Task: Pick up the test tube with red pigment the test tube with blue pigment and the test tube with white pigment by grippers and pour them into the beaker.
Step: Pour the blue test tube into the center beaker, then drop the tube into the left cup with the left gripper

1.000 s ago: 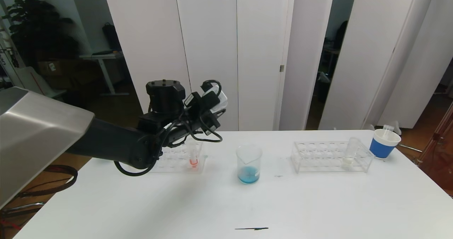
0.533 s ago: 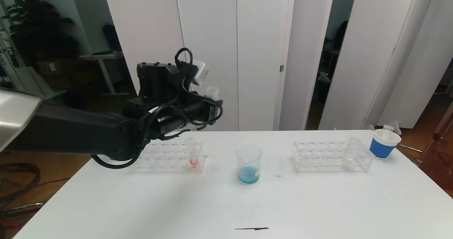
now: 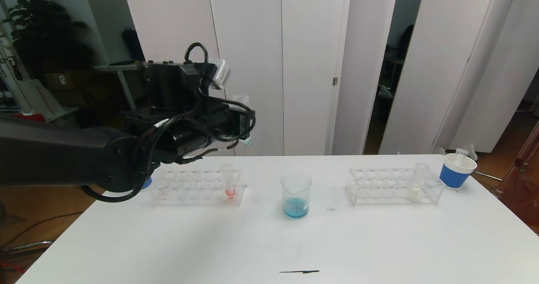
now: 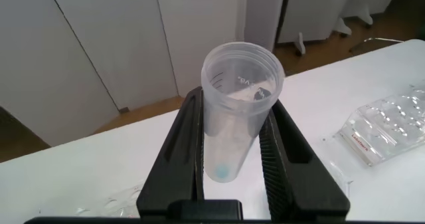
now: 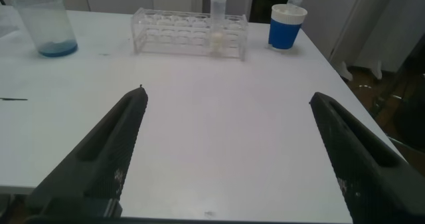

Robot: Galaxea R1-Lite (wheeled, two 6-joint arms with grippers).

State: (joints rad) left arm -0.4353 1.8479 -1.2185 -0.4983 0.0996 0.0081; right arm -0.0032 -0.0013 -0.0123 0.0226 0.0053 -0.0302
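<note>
Above the tabletop's far-left rack [image 3: 198,186], the left gripper [image 3: 244,122] is held raised and level, clamped on the nearly drained test tube with blue pigment [image 4: 234,111], while the beaker [image 3: 296,195] is seen mid-table and the right gripper [image 5: 229,154] is spread wide over bare near-right surface.

Left end effector [image 4: 234,141] raised, clamped on the blue-pigment tube [image 4: 236,108], right end effector [image 5: 226,141] spread wide, held low
</note>
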